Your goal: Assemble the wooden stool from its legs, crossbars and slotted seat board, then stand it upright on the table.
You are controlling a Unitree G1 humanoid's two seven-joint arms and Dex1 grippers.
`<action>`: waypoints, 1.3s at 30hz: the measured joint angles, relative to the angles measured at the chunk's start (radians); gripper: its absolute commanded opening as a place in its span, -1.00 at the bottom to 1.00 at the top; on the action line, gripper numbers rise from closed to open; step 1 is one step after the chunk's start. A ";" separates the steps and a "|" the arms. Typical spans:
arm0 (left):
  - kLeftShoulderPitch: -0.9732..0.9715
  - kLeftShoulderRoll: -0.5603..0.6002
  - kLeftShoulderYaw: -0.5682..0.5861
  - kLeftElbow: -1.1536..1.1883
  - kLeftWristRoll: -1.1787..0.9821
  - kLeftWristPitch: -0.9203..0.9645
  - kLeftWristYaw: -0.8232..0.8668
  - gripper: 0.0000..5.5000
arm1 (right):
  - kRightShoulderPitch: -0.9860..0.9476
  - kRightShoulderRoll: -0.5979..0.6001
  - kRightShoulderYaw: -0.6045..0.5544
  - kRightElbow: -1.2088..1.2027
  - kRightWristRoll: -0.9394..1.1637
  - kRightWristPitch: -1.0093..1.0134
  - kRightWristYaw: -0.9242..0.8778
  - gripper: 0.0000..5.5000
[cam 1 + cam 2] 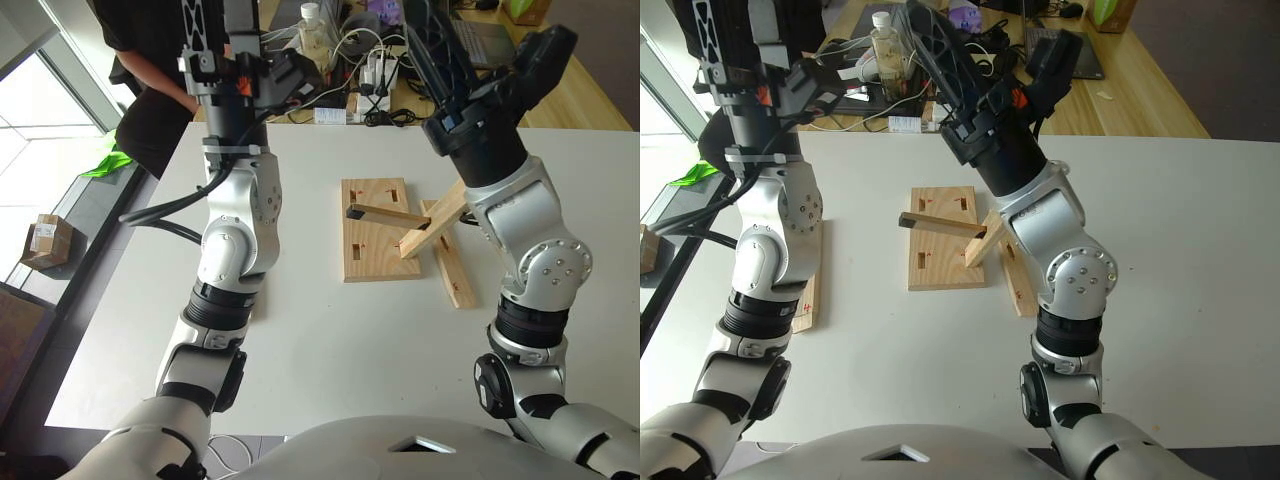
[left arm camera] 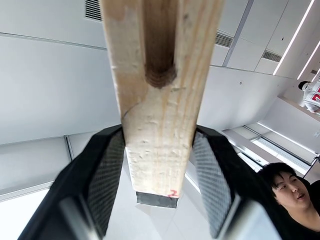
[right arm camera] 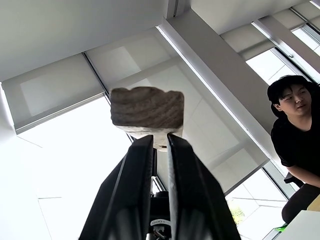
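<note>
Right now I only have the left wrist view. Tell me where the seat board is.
Observer: The seat board lies flat on the table, slots up, between the two arms.
Operator: Report what is on it.
Observer: A dark-tipped bar crosses over it and meets a tilted leg near its right edge.
Operator: My left gripper grips a slotted bar. Give me the right one.
Observer: The right gripper points upward, shut on a wooden piece.
</note>
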 measured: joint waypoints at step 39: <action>0.183 -0.070 -0.087 -0.129 0.139 -0.016 -0.147 -0.24 | -0.016 0.157 -0.011 0.066 -0.036 -0.096 -0.223 -0.13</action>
